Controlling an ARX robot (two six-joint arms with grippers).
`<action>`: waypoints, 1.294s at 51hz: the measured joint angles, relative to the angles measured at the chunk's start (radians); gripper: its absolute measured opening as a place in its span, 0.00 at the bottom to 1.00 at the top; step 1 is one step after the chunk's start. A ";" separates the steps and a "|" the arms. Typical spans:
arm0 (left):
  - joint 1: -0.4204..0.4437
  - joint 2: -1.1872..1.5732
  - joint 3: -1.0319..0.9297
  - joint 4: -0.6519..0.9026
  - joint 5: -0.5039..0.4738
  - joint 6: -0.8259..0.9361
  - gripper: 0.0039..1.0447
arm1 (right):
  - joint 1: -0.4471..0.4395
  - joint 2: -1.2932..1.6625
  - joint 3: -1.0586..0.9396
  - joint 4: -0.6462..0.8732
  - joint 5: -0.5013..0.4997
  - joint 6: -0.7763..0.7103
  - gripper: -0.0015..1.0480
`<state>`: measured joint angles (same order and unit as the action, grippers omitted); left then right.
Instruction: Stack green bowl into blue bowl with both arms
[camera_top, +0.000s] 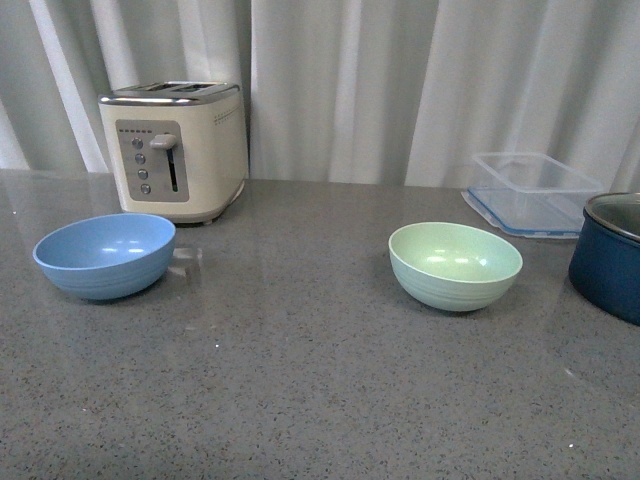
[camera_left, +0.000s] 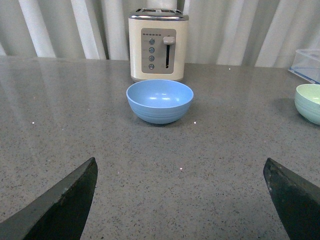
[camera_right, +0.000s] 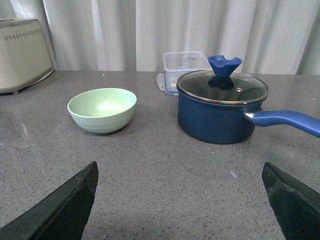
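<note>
The pale green bowl (camera_top: 456, 263) sits upright and empty on the grey counter, right of centre in the front view; the right wrist view also shows the green bowl (camera_right: 102, 109). The light blue bowl (camera_top: 105, 254) rests empty at the left, in front of the toaster, and the left wrist view has the blue bowl (camera_left: 159, 100) straight ahead. Neither arm appears in the front view. My left gripper (camera_left: 180, 165) is open, well short of the blue bowl. My right gripper (camera_right: 180, 167) is open with bare counter between its fingers, short of the green bowl.
A cream toaster (camera_top: 175, 148) stands at the back left. A clear lidded plastic box (camera_top: 534, 192) is at the back right. A dark navy pot (camera_right: 222, 106) with a glass lid and a long blue handle (camera_right: 287, 121) stands right of the green bowl. White curtains hang behind the counter.
</note>
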<state>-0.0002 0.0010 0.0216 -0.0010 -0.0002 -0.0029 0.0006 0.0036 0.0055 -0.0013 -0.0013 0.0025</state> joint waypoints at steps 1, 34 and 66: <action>0.000 0.000 0.000 0.000 0.000 0.000 0.94 | 0.000 0.000 0.000 0.000 0.000 0.000 0.90; -0.019 0.008 0.000 0.004 -0.051 0.008 0.94 | 0.000 0.000 0.000 0.000 0.000 0.000 0.90; 0.026 0.816 0.587 0.077 -0.222 -0.160 0.94 | 0.000 0.000 0.000 0.000 0.000 0.000 0.90</action>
<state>0.0254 0.8173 0.6086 0.0757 -0.2222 -0.1627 0.0006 0.0036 0.0055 -0.0013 -0.0013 0.0025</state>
